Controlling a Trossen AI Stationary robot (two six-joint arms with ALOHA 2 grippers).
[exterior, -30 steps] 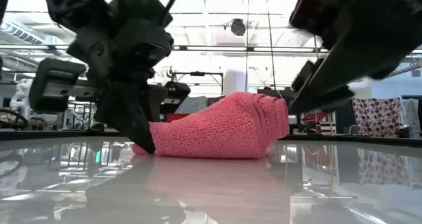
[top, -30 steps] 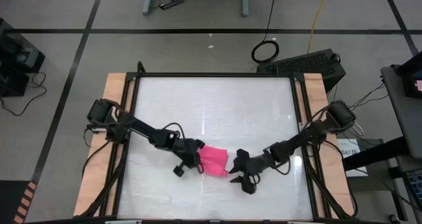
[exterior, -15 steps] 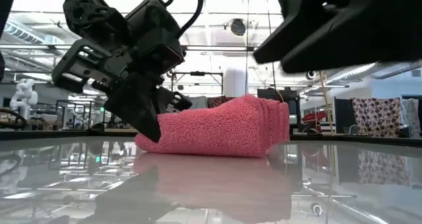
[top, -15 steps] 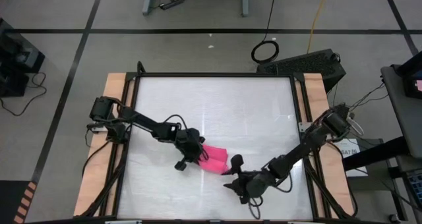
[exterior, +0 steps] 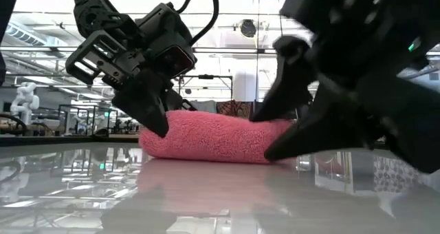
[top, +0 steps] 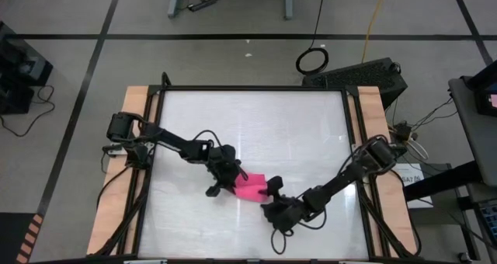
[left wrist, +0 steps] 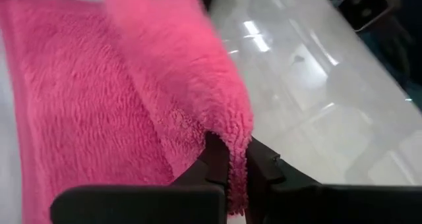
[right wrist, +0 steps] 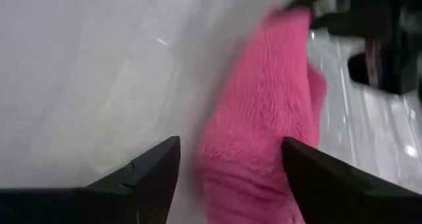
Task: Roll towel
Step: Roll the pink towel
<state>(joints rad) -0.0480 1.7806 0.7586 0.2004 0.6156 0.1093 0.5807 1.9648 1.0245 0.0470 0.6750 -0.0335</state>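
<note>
My left claw (left wrist: 237, 168) pinches an edge of the small bright pink fluffy towel (top: 252, 188); my right claw (right wrist: 231, 168) stands spread at its end. Judged light, limp, compressible: grip edges.

Bright overhead light glares off the glossy table (exterior: 206, 199); both wrist views are motion-blurred.

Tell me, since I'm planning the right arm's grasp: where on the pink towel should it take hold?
Probably the free end of the towel nearest the right gripper, approached level along the table. The left gripper already pinches an edge at the far end, and the open right fingers straddle this end.
</note>
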